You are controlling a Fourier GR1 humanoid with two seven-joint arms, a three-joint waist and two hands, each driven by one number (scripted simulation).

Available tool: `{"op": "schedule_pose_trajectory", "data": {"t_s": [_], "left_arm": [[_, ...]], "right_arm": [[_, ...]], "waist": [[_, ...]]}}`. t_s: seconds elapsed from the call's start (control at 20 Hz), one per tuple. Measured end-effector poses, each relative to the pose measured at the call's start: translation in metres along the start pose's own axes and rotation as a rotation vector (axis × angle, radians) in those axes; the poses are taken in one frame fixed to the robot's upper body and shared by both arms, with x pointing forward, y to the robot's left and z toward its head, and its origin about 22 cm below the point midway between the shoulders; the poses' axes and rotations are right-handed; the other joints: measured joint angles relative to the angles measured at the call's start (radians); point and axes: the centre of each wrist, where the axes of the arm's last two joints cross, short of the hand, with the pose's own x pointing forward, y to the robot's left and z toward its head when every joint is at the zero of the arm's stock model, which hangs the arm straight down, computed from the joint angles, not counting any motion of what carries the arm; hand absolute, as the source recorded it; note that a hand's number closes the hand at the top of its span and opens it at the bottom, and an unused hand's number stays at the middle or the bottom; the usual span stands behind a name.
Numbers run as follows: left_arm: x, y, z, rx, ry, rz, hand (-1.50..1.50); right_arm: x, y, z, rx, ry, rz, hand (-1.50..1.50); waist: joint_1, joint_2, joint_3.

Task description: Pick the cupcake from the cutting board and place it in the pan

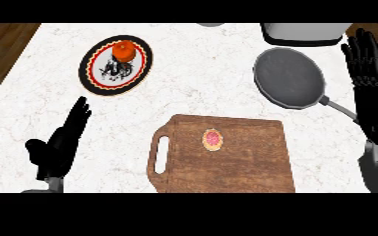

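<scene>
Cupcake on wooden cutting board, white marble counter beneath

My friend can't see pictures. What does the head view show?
A pink-topped cupcake sits on a wooden cutting board, with an empty grey pan beyond it to the right. The left hand and right hand rest open at the sides.

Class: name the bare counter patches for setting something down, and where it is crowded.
Bare counter lies between plate and pan, and between left hand and cutting board. Crowded at right: pan, its handle, right hand.
</scene>
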Motion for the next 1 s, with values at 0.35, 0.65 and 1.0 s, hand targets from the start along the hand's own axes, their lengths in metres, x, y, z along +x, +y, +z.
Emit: {"op": "schedule_pose_trajectory", "data": {"t_s": [0.35, 0.65, 1.0], "left_arm": [[0.051, -0.009, -0.030, -0.009, -0.162, -0.016, 0.00], [0.076, -0.011, -0.043, 0.037, -0.174, -0.003, 0.00], [0.080, -0.004, -0.045, 0.049, -0.170, -0.006, 0.00]], "right_arm": [[-0.030, 0.076, 0.010, 0.478, 0.145, -0.187, 1.50], [-0.061, 0.075, 0.047, 0.454, 0.036, -0.038, -1.50], [-0.029, 0.015, 0.030, 0.524, -0.042, 0.162, -1.50]], "waist": [[0.046, 0.027, -0.002], [-0.002, 0.018, -0.003], [-0.018, 0.013, -0.005]]}}
